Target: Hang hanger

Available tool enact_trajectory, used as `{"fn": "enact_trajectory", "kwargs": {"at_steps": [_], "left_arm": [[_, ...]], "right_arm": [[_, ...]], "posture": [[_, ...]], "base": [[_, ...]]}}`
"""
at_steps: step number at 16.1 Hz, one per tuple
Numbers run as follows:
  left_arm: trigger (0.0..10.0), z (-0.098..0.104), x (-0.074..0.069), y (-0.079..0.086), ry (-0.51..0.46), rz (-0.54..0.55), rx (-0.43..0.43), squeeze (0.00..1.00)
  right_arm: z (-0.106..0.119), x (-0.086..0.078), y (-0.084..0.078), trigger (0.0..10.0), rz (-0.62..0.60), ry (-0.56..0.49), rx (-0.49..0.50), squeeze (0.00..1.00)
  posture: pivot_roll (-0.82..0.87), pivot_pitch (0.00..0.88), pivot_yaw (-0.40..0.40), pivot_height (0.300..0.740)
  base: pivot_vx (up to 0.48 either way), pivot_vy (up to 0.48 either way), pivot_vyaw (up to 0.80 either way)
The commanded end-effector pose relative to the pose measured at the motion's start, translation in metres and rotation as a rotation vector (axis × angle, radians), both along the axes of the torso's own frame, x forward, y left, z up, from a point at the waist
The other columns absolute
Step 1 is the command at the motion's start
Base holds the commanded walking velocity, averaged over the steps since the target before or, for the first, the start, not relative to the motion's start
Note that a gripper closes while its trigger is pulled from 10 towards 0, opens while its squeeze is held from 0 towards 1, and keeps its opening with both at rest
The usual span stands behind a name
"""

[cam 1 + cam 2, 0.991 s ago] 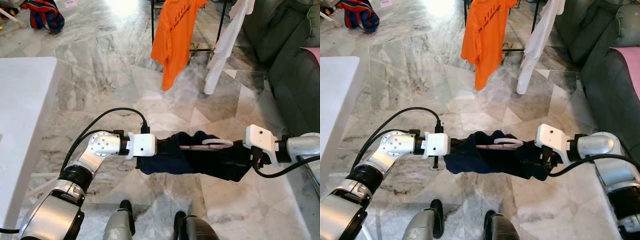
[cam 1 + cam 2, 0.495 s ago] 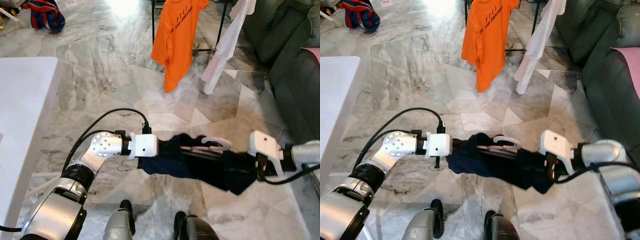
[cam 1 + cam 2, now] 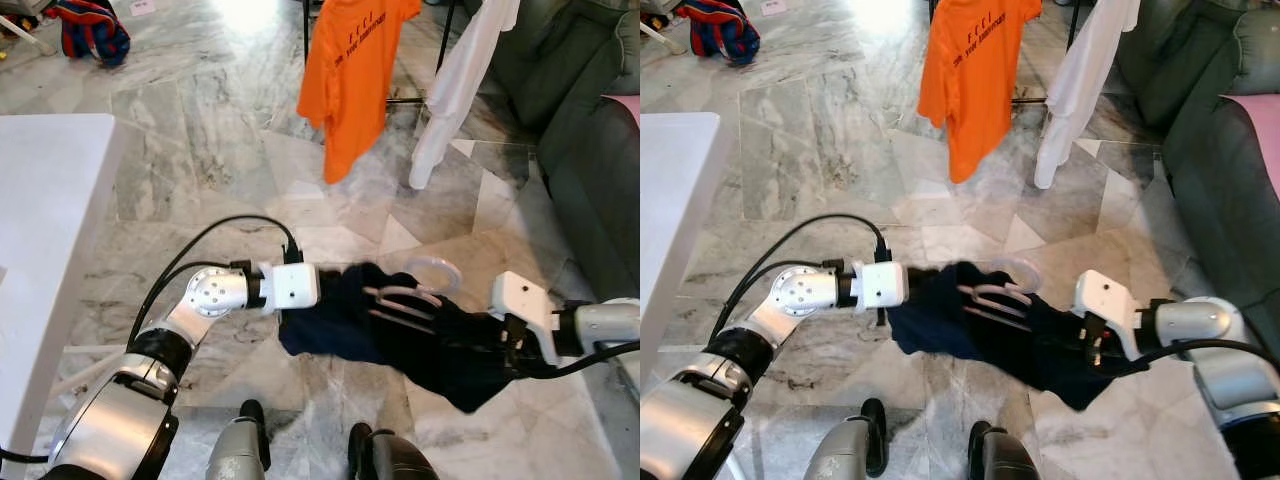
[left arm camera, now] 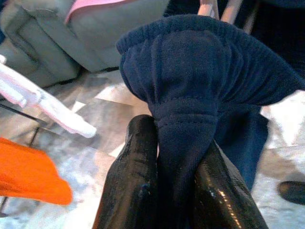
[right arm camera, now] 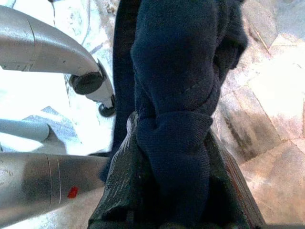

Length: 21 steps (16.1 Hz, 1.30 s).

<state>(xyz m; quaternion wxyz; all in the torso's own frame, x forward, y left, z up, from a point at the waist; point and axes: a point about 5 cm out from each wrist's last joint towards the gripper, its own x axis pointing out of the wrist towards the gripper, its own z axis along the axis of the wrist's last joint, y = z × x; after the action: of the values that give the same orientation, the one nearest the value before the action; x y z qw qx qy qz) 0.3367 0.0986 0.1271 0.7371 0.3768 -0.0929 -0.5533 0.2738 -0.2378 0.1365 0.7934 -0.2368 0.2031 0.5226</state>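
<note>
A dark navy garment is stretched between my two grippers at waist height over the floor, sagging lower toward the right. A pale pink hanger lies in it, with its round hook sticking up above the cloth. My left gripper is shut on a bunched edge of the navy cloth at the garment's left end. At the right end, my right gripper is shut on another thick fold. The cloth hides both grippers' fingertips in the eye views.
An orange T-shirt and a white garment hang on a black rack ahead. A grey-green sofa stands at the right, with a white table at the left. Marble floor lies between. A colourful bag sits far left.
My right arm has shifted slightly, so the garment now slopes down to the right. The hanger's hook has tipped up. The left gripper has barely moved.
</note>
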Motion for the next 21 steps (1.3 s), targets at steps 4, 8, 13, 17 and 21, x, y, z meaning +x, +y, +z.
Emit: {"fn": "enact_trajectory", "kwargs": {"at_steps": [4,8,13,17,21], "left_arm": [[10.0,0.009,0.002,-0.005,-0.165,0.018,-0.02,1.0],[10.0,0.021,0.007,-0.003,-0.281,0.063,-0.07,1.0],[10.0,0.015,0.015,0.007,-0.183,0.239,-0.179,1.0],[10.0,-0.023,0.013,0.024,0.079,0.604,-0.408,1.0],[10.0,-0.049,-0.001,0.015,0.202,0.785,-0.584,1.0]], "right_arm": [[0.003,0.003,0.004,0.0,-0.019,-0.049,0.024,0.0],[-0.005,0.015,0.007,0.0,-0.142,-0.152,0.019,0.0],[-0.021,0.025,0.014,0.0,-0.356,-0.222,0.024,0.0],[-0.037,0.025,0.028,0.0,-0.599,-0.256,0.135,0.0],[-0.041,0.027,0.029,0.0,-0.866,-0.321,0.219,0.0]], "posture": [[-0.15,0.272,0.008,0.74],[-0.15,0.273,0.002,0.74],[-0.16,0.269,0.006,0.74],[-0.15,0.265,0.007,0.74],[-0.15,0.257,0.002,0.74]], "base": [[0.0,0.0,0.0],[0.0,0.0,0.0],[0.0,0.0,0.0],[0.0,0.0,0.0],[0.0,0.0,0.0]]}}
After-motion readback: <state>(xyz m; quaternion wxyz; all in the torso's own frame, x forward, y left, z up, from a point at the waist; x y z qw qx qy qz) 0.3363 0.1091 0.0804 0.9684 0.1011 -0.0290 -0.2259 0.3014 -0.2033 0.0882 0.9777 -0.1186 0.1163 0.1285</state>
